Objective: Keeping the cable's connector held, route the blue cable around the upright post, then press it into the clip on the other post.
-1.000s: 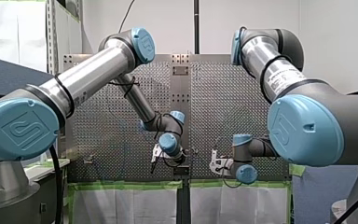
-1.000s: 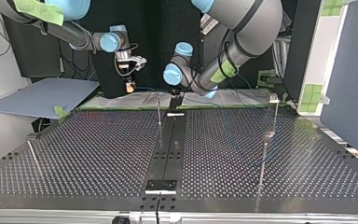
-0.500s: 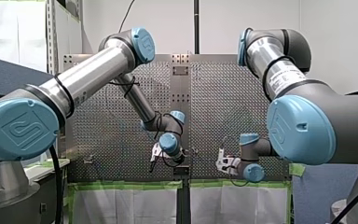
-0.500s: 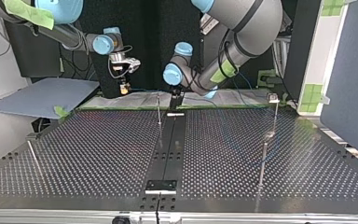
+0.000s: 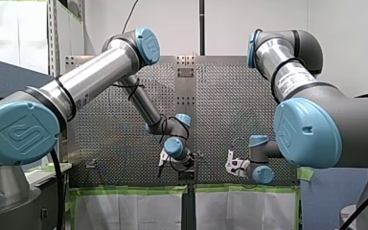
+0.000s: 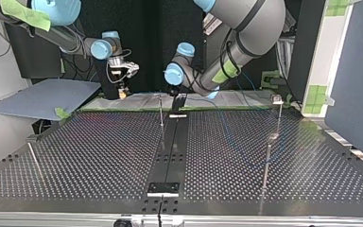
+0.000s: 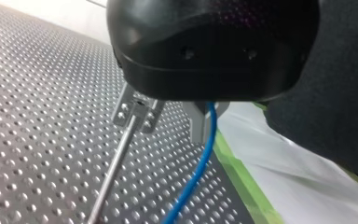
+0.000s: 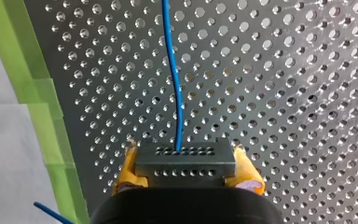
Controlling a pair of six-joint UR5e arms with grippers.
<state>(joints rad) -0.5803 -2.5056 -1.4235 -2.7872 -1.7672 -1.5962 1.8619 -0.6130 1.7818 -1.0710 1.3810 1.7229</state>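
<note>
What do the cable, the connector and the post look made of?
The cable has a smooth blue jacket, likely plastic or rubber, since it bends in soft curves. The connector is a dark matte block with rows of small holes, probably plastic. The post is a thin bare rod, likely steel, judging by its silvery shine.

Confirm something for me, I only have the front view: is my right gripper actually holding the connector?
Observer: Yes. In the right wrist view the right gripper has its yellow fingers clamped on a dark connector from both sides.
Operator: And the cable?
Observer: The blue cable leaves the connector's middle and runs ahead over the perforated table with a slight bend.
Operator: Where is it at my left gripper?
Observer: In the left wrist view it hangs down from the left gripper, beside a thin metal post.
</note>
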